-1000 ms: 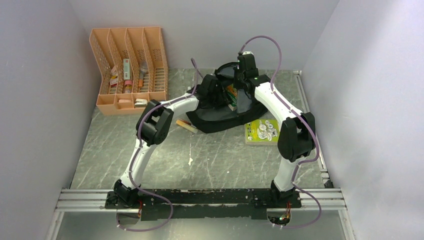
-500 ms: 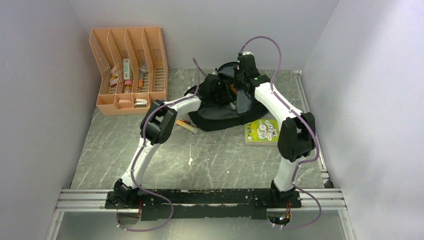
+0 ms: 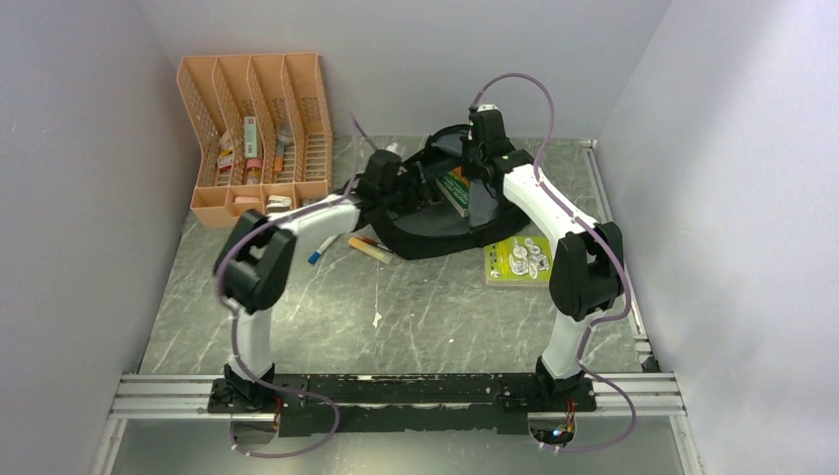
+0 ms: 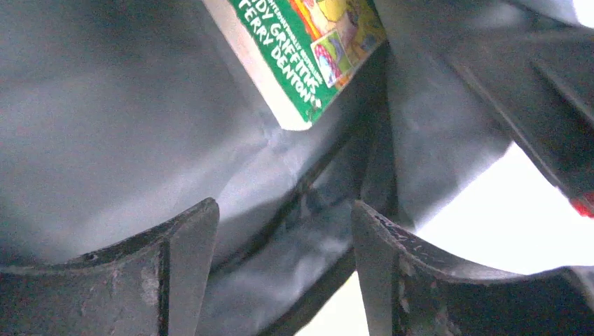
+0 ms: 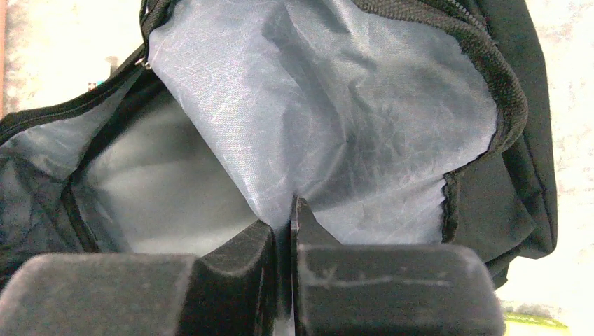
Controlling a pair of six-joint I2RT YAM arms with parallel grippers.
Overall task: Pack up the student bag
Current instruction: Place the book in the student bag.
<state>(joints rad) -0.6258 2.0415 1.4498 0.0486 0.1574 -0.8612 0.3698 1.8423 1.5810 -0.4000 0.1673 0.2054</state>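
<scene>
Step in hand, by the look of it: holding the student bag [image 3: 435, 242] open for loading. Lying toward the back of the desk [image 3: 416, 307], mouth agape, grey lining showing, with a green-covered book [image 4: 301, 42] already inside.

Pinching a fold of lining at the bag's far rim: the right fingers [image 5: 305, 227], shut tight on the cloth and lifting it like a flap. Reaching in from the bag's left side, just under the green book's corner: the left fingers [image 4: 199, 231], spread apart and gripping nothing.

To do this well:
- Hold the right pinch firm and high, for a wide mouth. Avoid pulling hard enough to drag the soft bag across the desk or tip it over.
- Bring the left fingers out past the bag's zipper edge cleanly, without hooking lining or nudging the green book.
- Choose next from what lies beside the bag: a yellow-green book [image 3: 517, 259] just to its right, a few pens [image 3: 368, 247] just to its left, and more small items in the orange organiser [image 3: 255, 139] well to its left.
- Expect the flat yellow-green book to resist a top grasp. Probably best to take it by an edge.
- Feed each item in alongside the green book, low and deep, away from the pinched flap.
- Let go only once well inside the bag.
</scene>
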